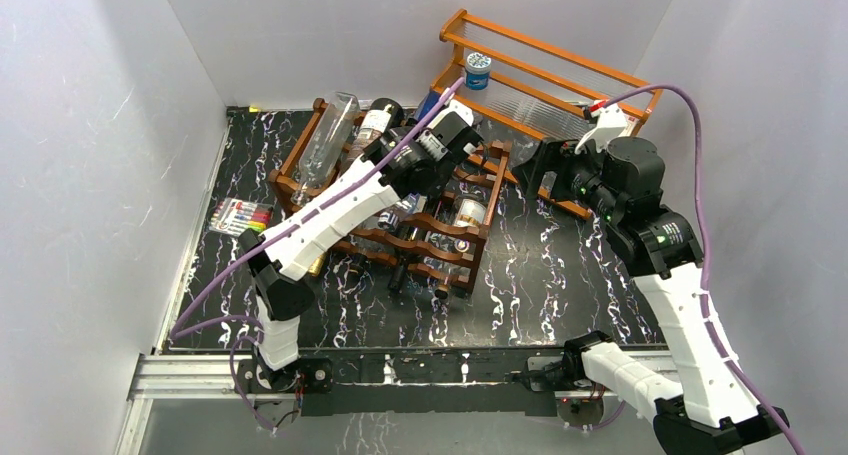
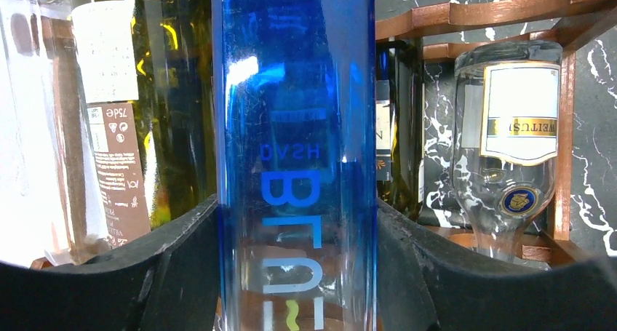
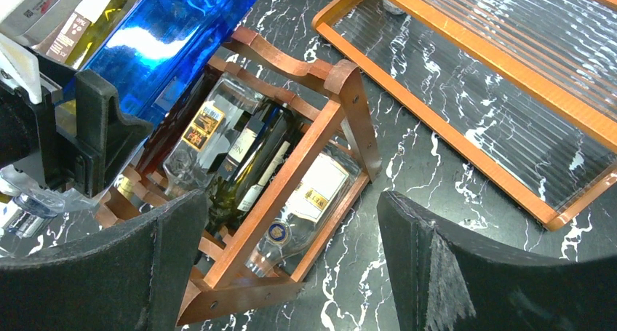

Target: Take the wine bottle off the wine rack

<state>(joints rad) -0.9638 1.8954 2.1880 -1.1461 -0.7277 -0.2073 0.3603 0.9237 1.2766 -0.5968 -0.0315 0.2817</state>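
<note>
A black, white-veined table (image 1: 560, 275) sits boxed in by white walls (image 1: 100, 125). The rack (image 1: 478, 237) sits mid-table. The left gripper (image 2: 297, 265) presses both sides of the blue bottle (image 2: 295, 127) lying atop the rack. The right gripper (image 3: 287, 214) hangs spread wide near the shelf (image 1: 560, 60).

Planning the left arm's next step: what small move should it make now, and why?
Probably lift slightly: the left gripper has black fingers against both sides of the tall blue glass bottle, which lies atop the dark reddish-brown wooden wine rack. The right gripper hangs open, apart.
</note>
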